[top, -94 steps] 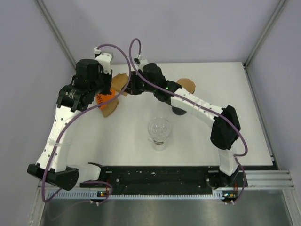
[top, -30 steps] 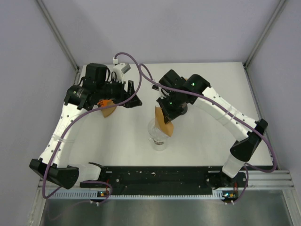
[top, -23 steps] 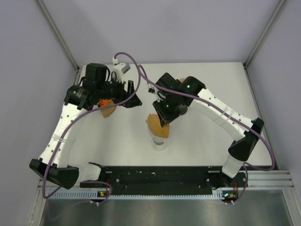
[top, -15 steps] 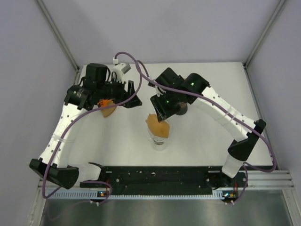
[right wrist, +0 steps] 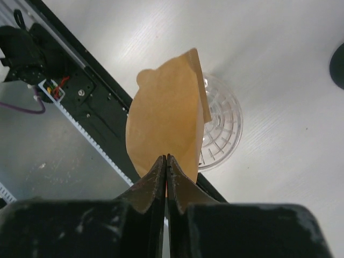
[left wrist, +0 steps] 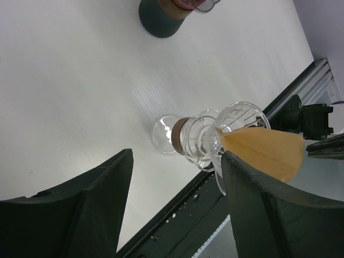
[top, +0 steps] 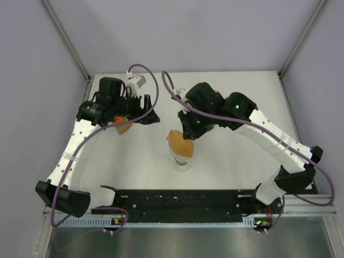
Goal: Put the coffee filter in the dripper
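Note:
The brown paper coffee filter (top: 179, 142) lies folded and tilted on the rim of the clear glass dripper (top: 183, 157), hanging out to the left. In the right wrist view the filter (right wrist: 166, 118) covers the left part of the dripper (right wrist: 221, 126). My right gripper (top: 188, 132) (right wrist: 166, 157) hovers just behind the filter, jaws pressed together; nothing shows clamped between them. My left gripper (top: 151, 116) (left wrist: 177, 156) stands open and empty to the left, facing the dripper (left wrist: 207, 141) and filter (left wrist: 266, 150).
An orange packet with brown filters (top: 123, 125) lies under the left arm. A dark round container (left wrist: 161, 19) stands behind the dripper. The black rail (top: 183, 201) runs along the near table edge.
The right gripper lowered the filter onto the dripper, opened, shut again and drew back up and to the right. The filter stayed on the dripper. The left arm moved lower and opened its gripper.

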You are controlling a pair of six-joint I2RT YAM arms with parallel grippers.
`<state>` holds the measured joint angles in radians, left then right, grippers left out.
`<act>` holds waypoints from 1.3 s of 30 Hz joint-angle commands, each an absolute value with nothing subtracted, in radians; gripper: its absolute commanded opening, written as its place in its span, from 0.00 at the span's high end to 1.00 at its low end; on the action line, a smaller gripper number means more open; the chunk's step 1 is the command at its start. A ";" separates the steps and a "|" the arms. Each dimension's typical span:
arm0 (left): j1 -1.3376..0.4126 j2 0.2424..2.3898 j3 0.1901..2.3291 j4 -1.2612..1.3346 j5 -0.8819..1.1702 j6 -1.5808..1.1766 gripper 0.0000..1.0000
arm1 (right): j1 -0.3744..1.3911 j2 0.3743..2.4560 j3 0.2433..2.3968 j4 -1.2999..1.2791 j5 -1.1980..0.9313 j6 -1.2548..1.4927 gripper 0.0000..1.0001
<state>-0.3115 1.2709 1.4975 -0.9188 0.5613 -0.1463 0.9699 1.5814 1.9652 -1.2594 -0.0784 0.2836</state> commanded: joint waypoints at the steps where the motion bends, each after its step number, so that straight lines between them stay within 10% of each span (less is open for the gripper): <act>1: -0.284 1.246 1.390 -0.806 0.641 -0.248 0.29 | 0.988 1.520 1.792 -1.145 -0.048 0.345 1.00; 39: -0.318 1.270 1.147 -0.569 0.913 -0.486 0.50 | 1.094 1.684 1.559 -0.959 0.164 0.471 1.00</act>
